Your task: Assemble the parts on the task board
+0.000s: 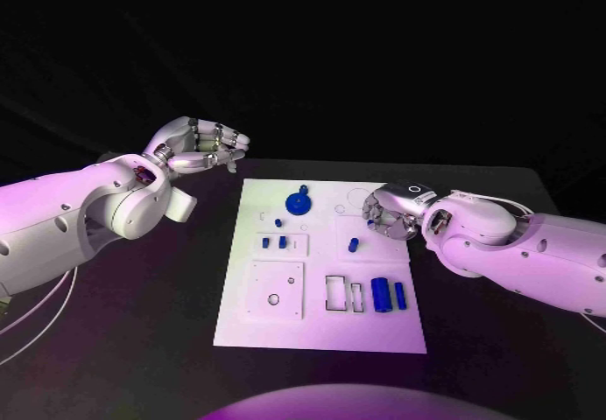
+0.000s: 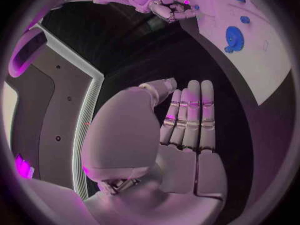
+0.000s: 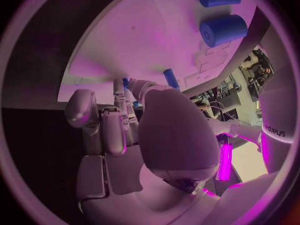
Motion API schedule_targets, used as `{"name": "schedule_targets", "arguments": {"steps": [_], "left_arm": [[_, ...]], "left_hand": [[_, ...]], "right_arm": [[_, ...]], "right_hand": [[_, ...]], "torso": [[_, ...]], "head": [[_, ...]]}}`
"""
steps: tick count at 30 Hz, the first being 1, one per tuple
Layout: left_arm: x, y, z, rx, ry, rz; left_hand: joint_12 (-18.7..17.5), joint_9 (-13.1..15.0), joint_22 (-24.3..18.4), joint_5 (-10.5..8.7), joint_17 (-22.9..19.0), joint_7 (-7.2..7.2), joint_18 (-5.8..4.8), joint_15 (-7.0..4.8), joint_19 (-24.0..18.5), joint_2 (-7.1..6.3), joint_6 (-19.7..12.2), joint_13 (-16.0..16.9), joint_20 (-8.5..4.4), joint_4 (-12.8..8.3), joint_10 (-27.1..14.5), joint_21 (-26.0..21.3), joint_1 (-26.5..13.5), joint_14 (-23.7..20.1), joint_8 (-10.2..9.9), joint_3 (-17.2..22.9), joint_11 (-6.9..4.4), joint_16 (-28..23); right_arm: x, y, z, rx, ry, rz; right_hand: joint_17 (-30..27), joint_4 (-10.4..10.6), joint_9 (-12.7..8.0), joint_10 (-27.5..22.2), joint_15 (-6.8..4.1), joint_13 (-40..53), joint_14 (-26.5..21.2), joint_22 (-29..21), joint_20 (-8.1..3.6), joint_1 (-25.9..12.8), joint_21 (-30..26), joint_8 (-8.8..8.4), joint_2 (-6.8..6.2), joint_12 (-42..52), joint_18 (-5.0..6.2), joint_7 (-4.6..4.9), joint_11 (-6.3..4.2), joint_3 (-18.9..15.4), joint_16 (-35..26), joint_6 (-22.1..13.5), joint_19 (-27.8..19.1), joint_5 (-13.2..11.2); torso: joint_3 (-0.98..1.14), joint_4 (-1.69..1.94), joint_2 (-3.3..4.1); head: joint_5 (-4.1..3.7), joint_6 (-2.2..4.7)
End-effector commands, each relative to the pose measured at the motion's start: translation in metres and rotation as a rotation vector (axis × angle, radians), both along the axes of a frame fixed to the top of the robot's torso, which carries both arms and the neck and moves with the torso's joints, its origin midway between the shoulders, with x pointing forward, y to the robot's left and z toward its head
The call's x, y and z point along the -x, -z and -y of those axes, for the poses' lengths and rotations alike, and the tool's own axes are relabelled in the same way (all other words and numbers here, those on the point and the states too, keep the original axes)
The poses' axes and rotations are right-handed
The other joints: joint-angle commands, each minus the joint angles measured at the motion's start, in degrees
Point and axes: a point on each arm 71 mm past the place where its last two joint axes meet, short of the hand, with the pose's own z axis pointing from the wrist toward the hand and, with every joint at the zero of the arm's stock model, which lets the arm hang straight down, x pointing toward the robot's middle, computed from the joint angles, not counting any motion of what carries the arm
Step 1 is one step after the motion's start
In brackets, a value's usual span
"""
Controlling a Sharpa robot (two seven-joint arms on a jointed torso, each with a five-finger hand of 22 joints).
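Note:
The white task board (image 1: 322,302) (image 2: 253,60) (image 3: 150,40) lies mid-table. On it sit a blue gear (image 1: 299,204) (image 2: 233,38), several small blue parts (image 1: 274,241), a short blue peg (image 1: 355,245) (image 3: 170,78) and two blue cylinders (image 1: 389,296) (image 3: 223,29). My right hand (image 1: 389,214) (image 3: 128,115) (image 2: 164,5) hovers over the board's right edge beside the peg, fingers curled, and pinches a small blue part (image 3: 125,82) at its fingertips. My left hand (image 1: 199,145) (image 2: 187,120) is raised off the board's far left corner and holds nothing, its fingers side by side.
Black table (image 1: 151,297) surrounds the board on all sides. A raised white plate with a hole (image 1: 277,289) and a rectangular frame slot (image 1: 339,294) sit on the board's near half. Both forearms reach in from the sides.

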Motion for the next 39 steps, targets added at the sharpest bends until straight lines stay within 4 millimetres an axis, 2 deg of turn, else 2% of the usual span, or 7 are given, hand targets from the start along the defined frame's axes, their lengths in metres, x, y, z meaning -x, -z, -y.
{"name": "schedule_targets", "arguments": {"steps": [1,5,8,14,21,39], "left_arm": [[0.0006,-0.0009,0.0006,0.003,0.005,0.004],[0.0008,-0.0006,0.0004,0.000,0.007,-0.001],[0.0012,-0.0004,0.0008,-0.004,0.012,-0.003],[0.0020,-0.0001,0.0015,-0.009,0.019,-0.008],[0.0027,0.0003,0.0022,-0.014,0.026,-0.013],[0.0043,0.0012,0.0044,-0.018,0.038,-0.026]], "left_hand": [[0.3,-0.1,-0.1,0.12,0.0,0.03,0.77,-0.02,-0.3,0.50,-0.4,-0.1,0.03,-0.2,-0.4,-0.3,-0.2,-0.2,0.2,-0.1,0.07,-0.3],[0.4,-0.1,-0.1,0.12,0.0,0.10,0.78,0.01,-0.3,0.49,-0.6,-0.1,0.05,-0.3,-0.7,-0.3,-0.1,-0.2,0.2,-0.2,0.13,-0.4],[0.4,-0.1,-0.1,0.12,0.0,0.12,0.78,0.03,-0.3,0.47,-0.7,-0.1,0.06,-0.4,-0.8,-0.3,-0.1,-0.2,0.2,-0.2,0.15,-0.4],[0.4,-0.2,-0.1,0.13,0.0,0.25,0.77,0.10,-0.2,0.44,-1.0,-0.2,0.11,-0.6,-1.4,-0.3,0.0,-0.2,0.1,-0.3,0.28,-0.4],[0.4,-0.3,-0.1,0.19,0.0,0.40,0.76,0.21,-0.3,0.40,-1.4,-0.3,0.18,-0.8,-2.0,-0.4,0.0,-0.3,0.1,-0.4,0.43,-0.5],[0.5,-0.5,-0.3,0.33,-0.1,0.90,0.72,0.58,-0.6,0.35,-2.5,-0.5,0.47,-1.1,-3.8,-0.6,0.0,-0.7,-0.2,-0.6,0.88,-0.8]], "right_arm": [[0.0021,0.0097,0.0006,0.053,0.015,-0.026],[0.0022,0.0108,0.0010,0.073,0.023,-0.024],[0.0026,0.0115,0.0006,0.090,0.024,-0.022],[0.0038,0.0119,-0.0010,0.114,0.021,-0.010],[0.0049,0.0108,-0.0026,0.121,0.018,0.013],[0.0082,0.0055,-0.0077,0.097,0.008,0.085]], "right_hand": [[0.0,-0.5,0.3,0.3,-0.34,-0.5,2.0,0.1,0.17,-0.6,-0.2,0.48,0.37,-0.4,0.04,-1.18,-0.32,1.1,0.2,3.0,0.2,-0.5],[0.1,-2.1,1.1,1.4,-0.66,-0.4,2.0,0.4,-0.12,-0.8,0.1,1.44,0.96,-0.5,-0.01,-1.53,-0.71,3.0,0.2,3.5,0.4,-0.7],[0.6,-4.6,2.2,2.5,-0.86,-0.3,2.2,1.0,-0.39,-1.1,0.7,2.41,1.15,-1.0,-0.15,-1.60,-0.93,5.2,0.6,3.5,0.7,-0.7],[0.4,-6.3,3.1,3.4,-1.02,-0.3,2.1,1.3,-0.56,-2.1,1.0,3.20,1.00,-1.4,-0.19,-1.74,-1.11,6.8,0.4,3.5,0.8,-0.8],[0.4,-7.5,3.7,3.9,-1.14,-0.2,2.1,1.6,-0.67,-2.7,1.1,3.67,0.86,-1.8,-0.21,-1.86,-1.24,8.0,0.4,3.5,0.8,-0.8],[0.4,-9.0,4.3,4.7,-1.30,-0.1,2.1,2.3,-0.83,-3.5,2.1,4.20,0.37,-2.1,-0.38,-1.97,-1.41,9.1,0.5,3.7,1.2,-0.8]], "torso": [[-0.02,0.01,0.01],[-0.02,0.00,-0.01],[-0.02,0.01,-0.02],[0.00,0.01,-0.02],[0.01,-0.02,-0.01],[-0.03,-0.03,-0.03]], "head": [[0.01,-0.11],[-0.03,-0.24],[-0.12,-0.38],[-0.12,-0.48],[-0.11,-0.59],[-0.04,-0.61]]}}
